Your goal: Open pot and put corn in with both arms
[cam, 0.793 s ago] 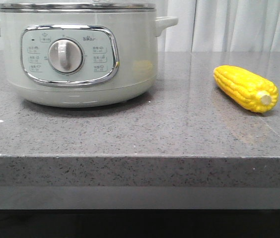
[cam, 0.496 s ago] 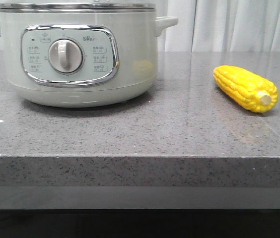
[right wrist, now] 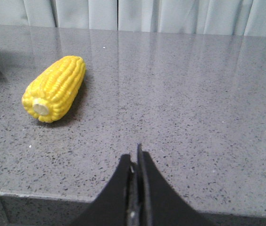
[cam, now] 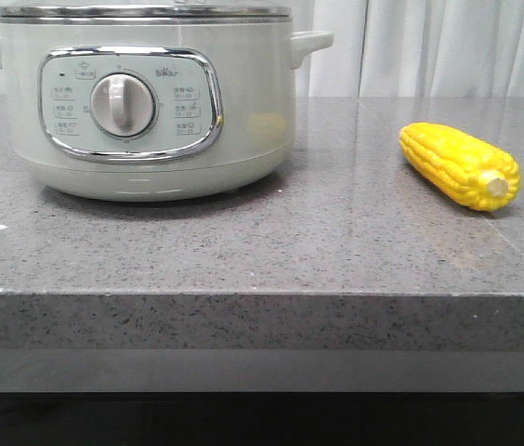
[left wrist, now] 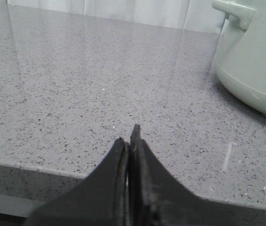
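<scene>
Two things sit well apart on the grey speckled surface (cam: 243, 251) I'm watching: the pot (cam: 150, 102) on the left with its lid (cam: 141, 12) on, and the corn (cam: 460, 165) lying on its side to the right, stub end toward me. My left fingers (left wrist: 130, 141) are clenched, holding nothing; my right fingers (right wrist: 135, 162) likewise, short of the corn.
</scene>
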Available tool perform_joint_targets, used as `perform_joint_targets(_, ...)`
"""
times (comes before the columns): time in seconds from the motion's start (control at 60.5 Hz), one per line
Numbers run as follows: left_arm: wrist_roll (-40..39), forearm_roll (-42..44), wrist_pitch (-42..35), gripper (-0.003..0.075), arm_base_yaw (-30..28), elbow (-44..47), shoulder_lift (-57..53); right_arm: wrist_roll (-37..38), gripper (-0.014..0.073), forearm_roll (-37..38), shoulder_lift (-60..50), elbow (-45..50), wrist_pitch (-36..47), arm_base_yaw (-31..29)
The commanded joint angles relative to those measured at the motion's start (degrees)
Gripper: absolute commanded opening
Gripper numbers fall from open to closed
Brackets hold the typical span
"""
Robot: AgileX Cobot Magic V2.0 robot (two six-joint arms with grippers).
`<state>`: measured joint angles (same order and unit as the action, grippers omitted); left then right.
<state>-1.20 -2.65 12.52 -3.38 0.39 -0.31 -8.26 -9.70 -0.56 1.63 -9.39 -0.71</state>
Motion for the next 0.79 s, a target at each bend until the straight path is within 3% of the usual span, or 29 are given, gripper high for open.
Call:
perform_joint_targets(0.0,-0.6,-0.5,-4.8,-0.0018,0.4,0.0,-1.2,-0.1,-0.0068,0.4,-1.3,-0.2,4.3,-0.4)
perform_joint_targets(0.777,-0.6,-0.8,-7.9,-0.0019,0.4,-0.5,-1.2,-0.1,-0.0068,0.4,-1.3,-0.4,7.4,-0.4)
